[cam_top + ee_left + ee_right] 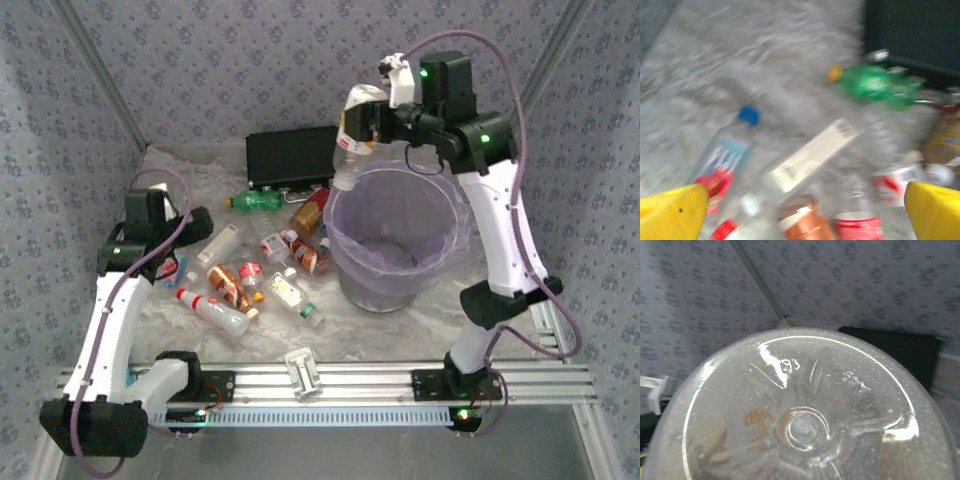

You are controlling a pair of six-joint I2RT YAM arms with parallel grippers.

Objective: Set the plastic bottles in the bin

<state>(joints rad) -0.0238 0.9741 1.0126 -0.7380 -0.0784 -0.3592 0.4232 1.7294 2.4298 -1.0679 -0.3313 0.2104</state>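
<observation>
One bottle (350, 150) hangs in the right gripper (370, 118) above the bin (392, 285).

The right arm (495, 200) is raised above the far rim of the bin (385, 290). The right jaws hold a clear bottle (352, 140) with its neck pointing down, just over the bin's edge. The bin is lined with a pale purple bag. To the left of it, many small bottles (228, 285) lie scattered on the counter (185, 168), among them a green bottle (258, 200) in front of a black case (290, 155). The left arm (115, 300) reaches low beside them. A white clip (303, 372) rests on the front rail (380, 378).
</observation>
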